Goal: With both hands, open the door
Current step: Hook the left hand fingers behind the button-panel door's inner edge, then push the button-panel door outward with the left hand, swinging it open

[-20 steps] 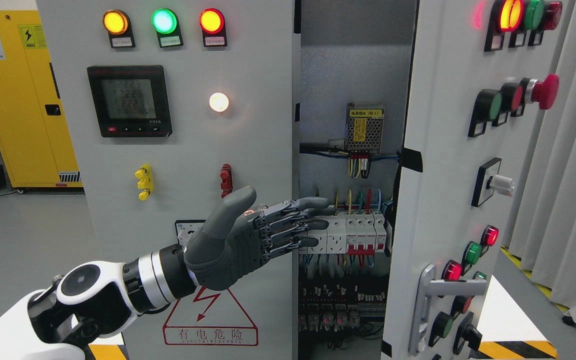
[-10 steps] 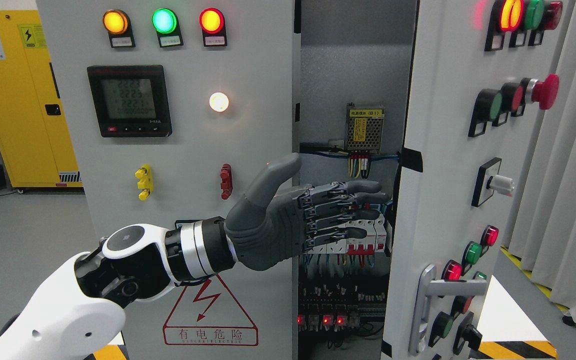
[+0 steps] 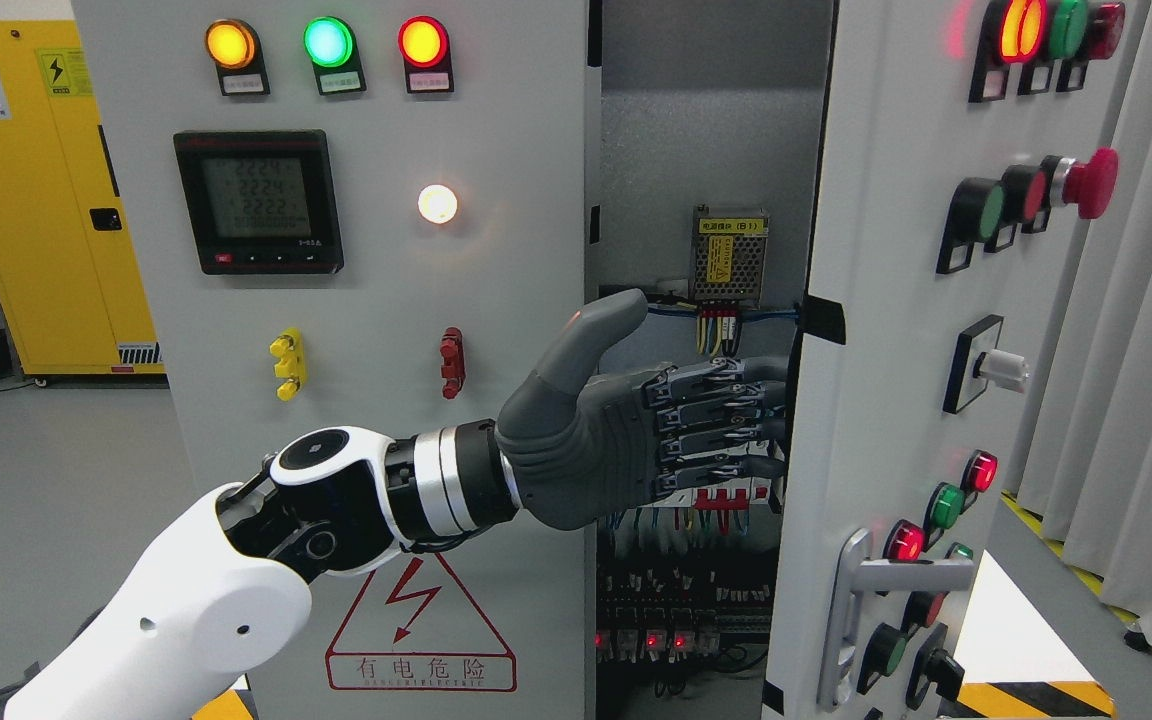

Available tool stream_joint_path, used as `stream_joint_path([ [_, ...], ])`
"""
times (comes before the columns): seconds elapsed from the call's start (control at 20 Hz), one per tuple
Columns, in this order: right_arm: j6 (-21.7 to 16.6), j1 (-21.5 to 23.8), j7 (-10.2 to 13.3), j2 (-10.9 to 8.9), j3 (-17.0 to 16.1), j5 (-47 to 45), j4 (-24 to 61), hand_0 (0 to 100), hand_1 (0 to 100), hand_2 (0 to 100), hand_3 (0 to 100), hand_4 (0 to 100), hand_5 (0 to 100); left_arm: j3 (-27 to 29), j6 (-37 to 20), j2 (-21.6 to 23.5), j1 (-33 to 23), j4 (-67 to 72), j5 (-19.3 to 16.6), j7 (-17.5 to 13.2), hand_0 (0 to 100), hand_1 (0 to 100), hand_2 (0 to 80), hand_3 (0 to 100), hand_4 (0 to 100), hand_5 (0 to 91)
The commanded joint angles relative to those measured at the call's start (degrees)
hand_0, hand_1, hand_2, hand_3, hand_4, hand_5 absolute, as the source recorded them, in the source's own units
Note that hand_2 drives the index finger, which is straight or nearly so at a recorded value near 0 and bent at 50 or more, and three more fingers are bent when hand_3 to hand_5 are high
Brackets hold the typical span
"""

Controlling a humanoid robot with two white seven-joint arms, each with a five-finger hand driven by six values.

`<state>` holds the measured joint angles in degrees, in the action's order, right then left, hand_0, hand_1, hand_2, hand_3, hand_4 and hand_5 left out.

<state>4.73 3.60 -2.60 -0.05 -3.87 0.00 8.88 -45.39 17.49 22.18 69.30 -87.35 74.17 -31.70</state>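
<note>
The left hand [image 3: 636,430] had travelled up and toward three o'clock over the last second, from in front of the left panel [image 3: 376,300] to the gap between the panels. Its fingers [image 3: 726,425] were stretched out flat and close together, thumb raised toward twelve o'clock, holding nothing. The fingertips had reached the inner edge of the door [image 3: 886,380], which stood partly open at the three o'clock side of the view; they vanished behind that edge, so whether they pressed on it could not be told.

The door itself looked no further open than a second before. Its handle [image 3: 861,600] sat low at about five o'clock, untouched. Behind the hand, the wiring and breakers [image 3: 726,500] inside the cabinet showed through the gap, with a small power supply [image 3: 728,255] above them at twelve o'clock from the hand.

The shift suggested the reach was finished and the hand was placed to push the door wider from its inner edge. The right hand was out of view, so the two-handed part seemed not yet underway.
</note>
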Motion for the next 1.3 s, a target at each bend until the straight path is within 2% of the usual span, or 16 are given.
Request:
stream_joint_path([
  [0.0, 0.0, 0.0, 0.0, -1.89, 0.0, -0.1, 0.0, 21, 7, 0, 0, 0, 0, -1.1, 0.0, -6.0, 2.1, 6.8, 0.5, -0.1, 0, 0, 0.0, 0, 0, 0.0],
  [0.3, 0.0, 0.0, 0.1, -1.89, 0.0, -0.1, 0.0, 21, 7, 0, 0, 0, 0, -1.2, 0.2, -8.5, 2.5, 6.1, 1.4, -0.3, 0, 0, 0.0, 0, 0, 0.0],
  [0.95, 0.0, 0.0, 0.1, -1.71, 0.0, -0.1, 0.0, 21, 7, 0, 0, 0, 0, -2.2, 0.9, -14.2, 4.1, 6.0, 1.0, 0.3, 0, 0, 0.0, 0, 0, 0.0],
  [1.15, 0.0, 0.0, 0.2, -1.71, 0.0, -0.1, 0.0, 21, 7, 0, 0, 0, 0, -2.2, 1.1, -17.1, 4.1, 5.7, 1.0, 5.5, 0, 0, 0.0, 0, 0, 0.0],
  [1.25, 0.0, 0.0, 0.2, -1.71, 0.0, -0.1, 0.0, 21, 7, 0, 0, 0, 0, -2.2, 1.1, -18.0, 4.1, 4.8, 1.0, 6.1, 0, 0, 0.0, 0, 0, 0.0],
])
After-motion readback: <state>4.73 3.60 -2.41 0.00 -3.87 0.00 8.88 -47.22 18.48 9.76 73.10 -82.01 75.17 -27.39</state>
